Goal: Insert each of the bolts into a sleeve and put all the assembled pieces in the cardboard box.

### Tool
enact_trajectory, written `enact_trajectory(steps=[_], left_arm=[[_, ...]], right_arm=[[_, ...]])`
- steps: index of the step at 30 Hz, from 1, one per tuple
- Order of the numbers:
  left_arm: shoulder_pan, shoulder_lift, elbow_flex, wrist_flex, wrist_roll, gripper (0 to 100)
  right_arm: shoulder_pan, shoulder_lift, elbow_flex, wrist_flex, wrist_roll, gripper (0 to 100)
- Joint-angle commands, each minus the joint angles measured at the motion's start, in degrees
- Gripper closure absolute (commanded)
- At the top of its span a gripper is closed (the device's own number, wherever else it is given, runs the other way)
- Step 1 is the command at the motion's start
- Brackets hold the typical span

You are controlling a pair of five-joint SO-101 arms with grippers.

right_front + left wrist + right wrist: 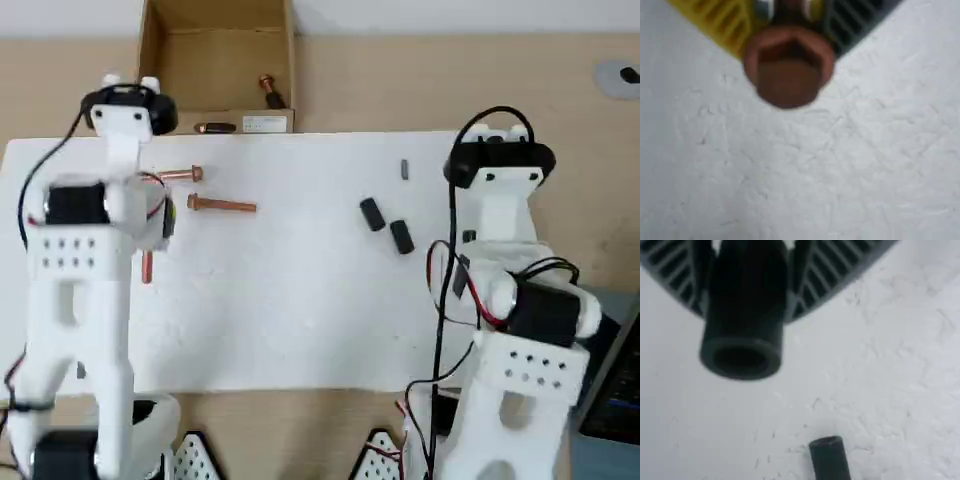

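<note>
1. Holding one copper bolt [788, 75] by its shaft, the left gripper [789, 20] is closed around it between a yellow finger and a black finger. The six-sided head points toward the wrist camera, above the white mat [300, 320].
2. Two more bolts lie free on the mat near the left arm. The first loose bolt [221, 205] is fully visible. The second loose bolt [185, 175] is partly hidden behind the arm. So there are three bolts without a sleeve.
3. The right gripper [747, 270] is clamped on one black sleeve [742, 330], and the open end of this sleeve faces the wrist camera, above the mat.
4. Two loose sleeves lie on the mat just beside each other, near the right arm: the first loose sleeve [372, 214] and the second loose sleeve [402, 236]. So there are three sleeves without a bolt.
5. The cardboard box [150, 60] stands beyond the far edge of the mat. One assembled piece [268, 90] lies inside it, near the right wall.
6. A second dark and copper piece [215, 128] lies at the front edge of the box. I cannot tell if it is inside or on the flap.
</note>
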Motion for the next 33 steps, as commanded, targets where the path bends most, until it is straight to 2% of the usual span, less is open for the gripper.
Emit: enact_trajectory(steps=[1, 8, 16, 24, 27, 33], left_arm=[[2.4, -10.1, 9.9, -6.8, 2.9, 99], [5.8, -22.0, 25.0, -16.8, 14.1, 99], [9.1, -30.2, 32.9, -24.2, 22.2, 99], [9.5, -39.6, 42.8, -35.6, 23.5, 99], [10.4, -44.7, 46.1, -37.6, 24.4, 99], [13.9, -57.1, 52.0, -38.9, 34.5, 99]], right_arm=[[0.1, -1.1, 2.2, -3.8, -0.5, 98.8], [-2.9, -2.3, 7.5, -8.2, -2.0, 98.9], [-11.1, -19.2, 19.2, -13.4, -2.0, 98.9], [-20.6, -31.3, 33.5, -21.8, -2.0, 98.9], [-25.1, -34.4, 36.6, -24.4, -2.0, 98.9], [-32.3, -38.4, 41.1, -27.5, -2.0, 98.9]])
